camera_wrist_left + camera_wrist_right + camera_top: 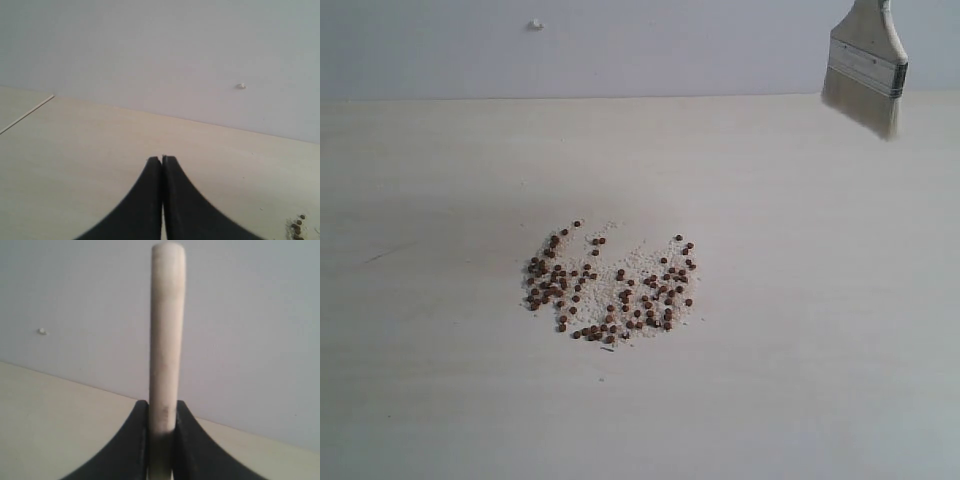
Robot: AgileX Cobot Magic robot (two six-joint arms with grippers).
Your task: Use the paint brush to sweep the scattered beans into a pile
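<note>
Now the right gripper [162,409], clamped on the paint brush [866,62] high at far right, should lower it just outside the loose beans [610,288] at centre and stroke inward, while the left gripper [162,160] sits pinched shut, empty.

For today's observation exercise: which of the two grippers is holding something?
The right gripper: its jaws clamp the paint brush handle. The left gripper is shut on nothing.
</note>
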